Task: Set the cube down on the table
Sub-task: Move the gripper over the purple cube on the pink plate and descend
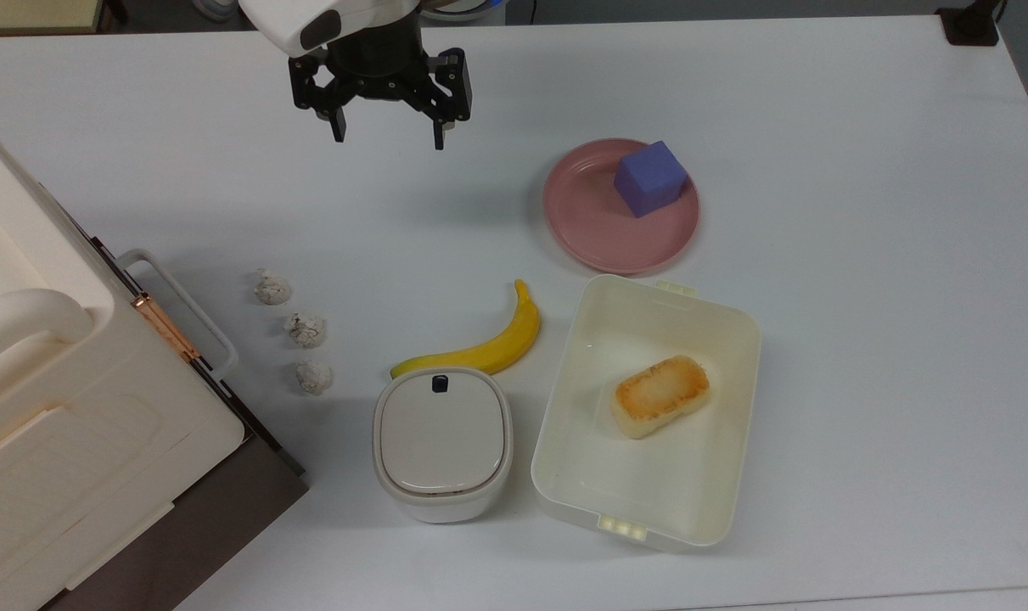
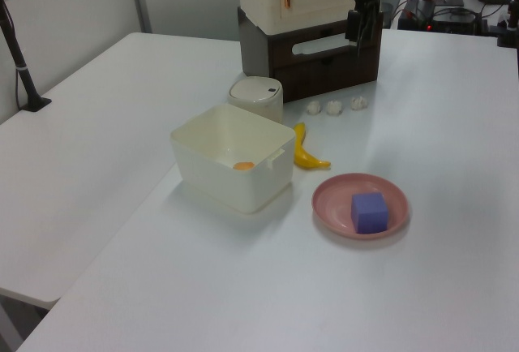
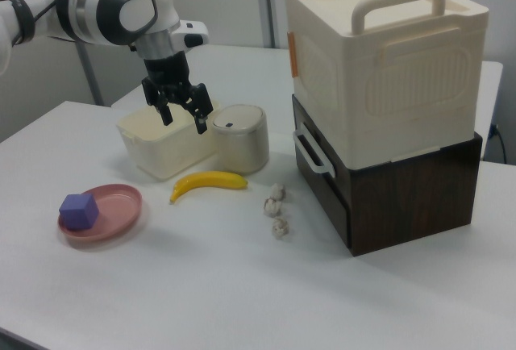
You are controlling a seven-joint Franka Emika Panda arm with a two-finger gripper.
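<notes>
The purple-blue cube (image 1: 649,178) sits on the pink plate (image 1: 590,222), toward the plate's upper right in the top view. In the left view the cube (image 2: 370,212) rests on the plate (image 2: 335,201) near the front. The right view has the cube (image 3: 79,210) on the plate (image 3: 121,203) at its lower left. My gripper (image 1: 388,139) hangs open and empty above the white table (image 1: 862,255), well off to the top view's left of the plate. The gripper (image 3: 185,122) shows in the right view above the tub and banana.
A cream tub (image 1: 734,339) holding toasted bread (image 1: 660,395) lies below the plate in the top view. Beside it are a banana (image 1: 488,344), a lidded round container (image 1: 442,441) and three white crumpled lumps (image 1: 306,330). A big cream box on a dark base (image 1: 81,441) fills the left.
</notes>
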